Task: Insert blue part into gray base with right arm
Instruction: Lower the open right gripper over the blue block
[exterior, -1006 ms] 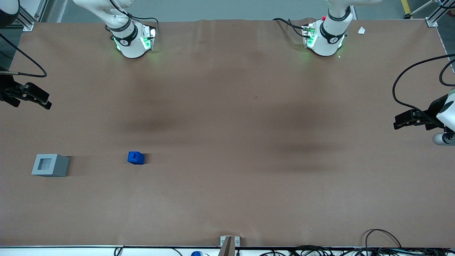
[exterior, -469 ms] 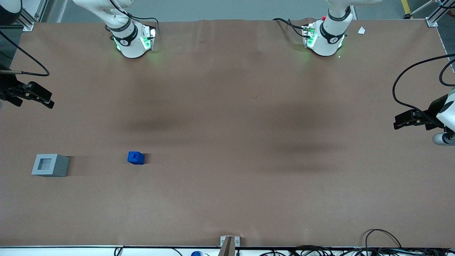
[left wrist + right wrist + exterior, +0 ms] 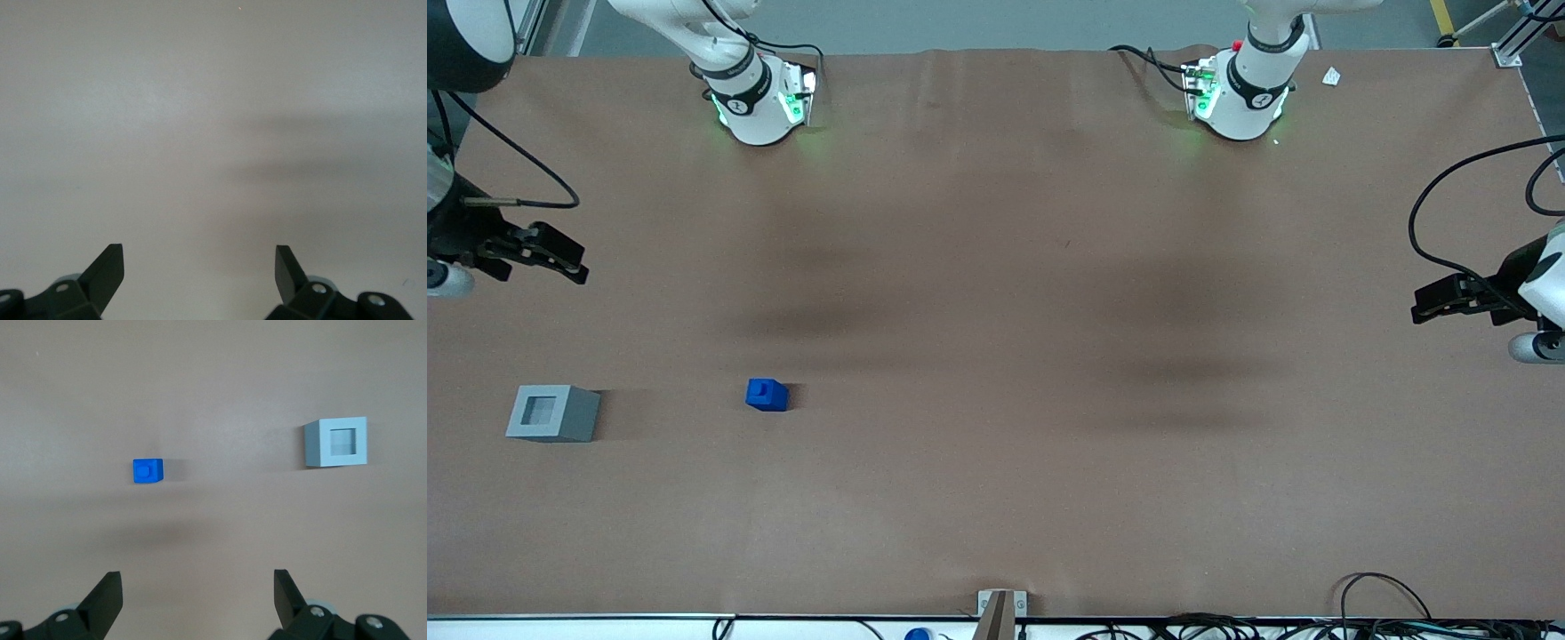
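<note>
The blue part (image 3: pixel 767 394) is a small bright-blue block with a stub on top, sitting on the brown table; it also shows in the right wrist view (image 3: pixel 147 471). The gray base (image 3: pixel 552 413), a light-gray box with a square recess in its top, stands beside it toward the working arm's end of the table, and shows in the right wrist view (image 3: pixel 335 443). The right arm's gripper (image 3: pixel 569 264) hovers above the table, farther from the front camera than the gray base. In the right wrist view the gripper (image 3: pixel 197 588) is open and empty.
The brown table cover (image 3: pixel 996 462) spans the whole view. Both arm bases (image 3: pixel 758 98) (image 3: pixel 1240 93) stand at the table's edge farthest from the front camera. Cables (image 3: pixel 1387 613) lie along the near edge toward the parked arm's end.
The right gripper has moved a little toward the table's middle and nearer to the front camera. The blue part and gray base have not moved.
</note>
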Available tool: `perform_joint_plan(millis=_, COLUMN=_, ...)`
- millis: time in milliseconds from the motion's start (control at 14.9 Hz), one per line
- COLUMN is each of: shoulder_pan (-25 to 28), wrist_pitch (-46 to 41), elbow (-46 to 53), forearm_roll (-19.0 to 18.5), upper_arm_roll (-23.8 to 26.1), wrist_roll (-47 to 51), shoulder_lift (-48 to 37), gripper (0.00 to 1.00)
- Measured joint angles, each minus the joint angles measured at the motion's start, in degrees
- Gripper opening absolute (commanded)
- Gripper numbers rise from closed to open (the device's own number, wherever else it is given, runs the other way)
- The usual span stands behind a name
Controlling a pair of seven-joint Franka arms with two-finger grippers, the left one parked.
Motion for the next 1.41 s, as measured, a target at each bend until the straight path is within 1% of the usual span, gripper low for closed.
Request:
perform_joint_plan(millis=268, shoulder_pan=1.8, wrist_pitch=5.1, elbow=-0.5, forearm_roll=0.1, upper_arm_roll=0.1, wrist_roll=2.7, shoulder_lift=5.7, gripper=1.0)
perform_joint_plan(millis=335, shoulder_pan=2.1, wrist_pitch=6.7, elbow=-0.5, forearm_roll=0.6, upper_arm_roll=0.1, wrist_roll=3.0, shoulder_lift=7.3, gripper=1.0)
perform_joint_plan(millis=469, shoulder_pan=2.5, wrist_pitch=9.4, elbow=-0.5, forearm_roll=3.1, upper_arm_roll=0.1, wrist_roll=3.3, shoulder_lift=10.5, gripper=1.0)
perform_joint_plan(millis=603, shoulder_pan=2.7, wrist_pitch=12.3, elbow=-0.5, forearm_roll=4.0, upper_arm_roll=0.1, wrist_roll=3.5, shoulder_lift=13.3, gripper=1.0)
perform_joint_plan(millis=872, shoulder_pan=3.5, wrist_pitch=18.5, elbow=-0.6, forearm_roll=4.5, upper_arm_roll=0.1, wrist_roll=4.1, shoulder_lift=19.2, gripper=1.0)
perform_joint_plan(millis=1207, shoulder_pan=7.4, wrist_pitch=24.7, elbow=-0.6, forearm_roll=4.5, upper_arm_roll=0.1, wrist_roll=7.4, shoulder_lift=25.6, gripper=1.0)
perform_joint_plan(millis=1408, shoulder_pan=7.9, wrist_pitch=30.4, elbow=-3.0, forearm_roll=4.5, upper_arm_roll=0.0, wrist_roll=7.7, shoulder_lift=28.3, gripper=1.0)
